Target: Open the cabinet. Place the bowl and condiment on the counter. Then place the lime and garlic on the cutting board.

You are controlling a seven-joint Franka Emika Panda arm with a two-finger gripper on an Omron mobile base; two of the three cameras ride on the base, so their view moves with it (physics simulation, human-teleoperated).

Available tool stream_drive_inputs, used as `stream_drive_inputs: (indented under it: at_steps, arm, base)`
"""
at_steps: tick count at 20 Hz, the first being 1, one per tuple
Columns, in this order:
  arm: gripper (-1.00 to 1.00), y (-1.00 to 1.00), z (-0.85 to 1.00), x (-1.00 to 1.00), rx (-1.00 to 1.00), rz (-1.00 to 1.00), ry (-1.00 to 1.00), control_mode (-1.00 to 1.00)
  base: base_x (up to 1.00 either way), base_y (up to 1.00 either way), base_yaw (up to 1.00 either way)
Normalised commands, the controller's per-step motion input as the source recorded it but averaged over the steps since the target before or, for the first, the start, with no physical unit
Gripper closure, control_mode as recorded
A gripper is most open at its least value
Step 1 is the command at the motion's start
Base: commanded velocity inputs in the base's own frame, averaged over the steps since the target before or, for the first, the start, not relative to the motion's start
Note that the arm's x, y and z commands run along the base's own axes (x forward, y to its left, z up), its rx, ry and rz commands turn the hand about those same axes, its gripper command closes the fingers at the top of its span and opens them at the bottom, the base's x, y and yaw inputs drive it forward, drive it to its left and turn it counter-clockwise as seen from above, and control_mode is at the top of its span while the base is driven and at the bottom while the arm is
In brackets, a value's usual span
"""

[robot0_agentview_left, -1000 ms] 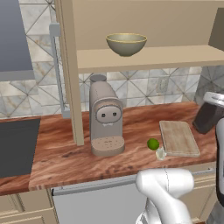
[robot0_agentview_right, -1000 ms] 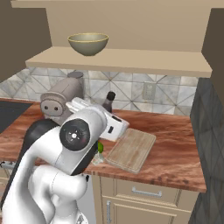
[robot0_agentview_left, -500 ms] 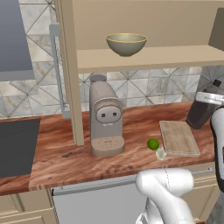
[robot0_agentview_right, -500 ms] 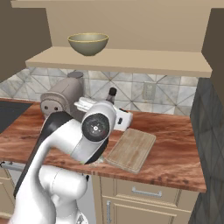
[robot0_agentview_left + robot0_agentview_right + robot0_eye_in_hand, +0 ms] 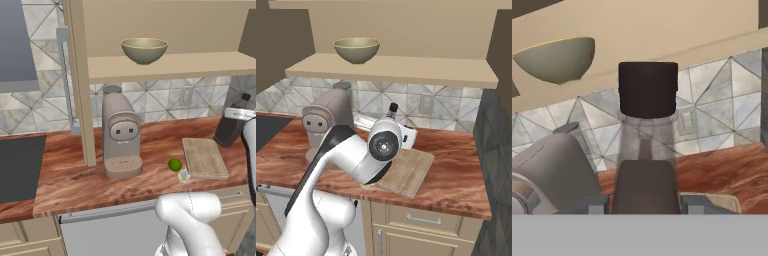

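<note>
The cabinet [image 5: 78, 75] stands open, its door swung out to the left. On its shelf rests the olive bowl [image 5: 144, 50] [image 5: 357, 50] [image 5: 557, 60]. My gripper [image 5: 645, 203] is shut on the dark condiment [image 5: 647, 90] bottle, which tilts low over the counter [image 5: 65, 180] just behind the cutting board [image 5: 204, 157] [image 5: 406, 172]. The bottle also shows at the right edge [image 5: 228, 132], and its cap peeks above my arm [image 5: 392, 107]. Whether it touches the worktop I cannot tell. The lime [image 5: 174, 164] and garlic [image 5: 184, 175] lie on the counter, left of the board.
A beige coffee machine [image 5: 120, 140] [image 5: 326, 120] [image 5: 552, 170] stands on the counter under the shelf, left of the lime. A dark cooktop [image 5: 17, 167] is at the far left. Beige drawers [image 5: 421, 220] run below the counter's front edge.
My arm has swung toward the board, carrying the condiment bottle slightly left in the left base view. The bowl, lime and garlic have not moved.
</note>
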Motion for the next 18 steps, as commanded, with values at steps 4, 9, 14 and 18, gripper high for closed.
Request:
stream_drive_inputs:
  at_steps: [4,9,14,18]
  arm:
    - [1.0,-0.21,-0.17,0.24,-0.03,0.0,0.0,-1.0]
    - [1.0,-0.09,-0.04,0.39,0.0,0.02,-0.01,-1.0]
    - [1.0,-0.04,-0.02,0.44,0.0,0.03,-0.01,-1.0]
    - [1.0,-0.23,-0.15,0.27,0.0,0.03,-0.11,-1.0]
  base:
    - [0.0,0.0,0.0]
    - [0.0,0.0,0.0]
    - [0.0,0.0,0.0]
    - [0.0,0.0,0.0]
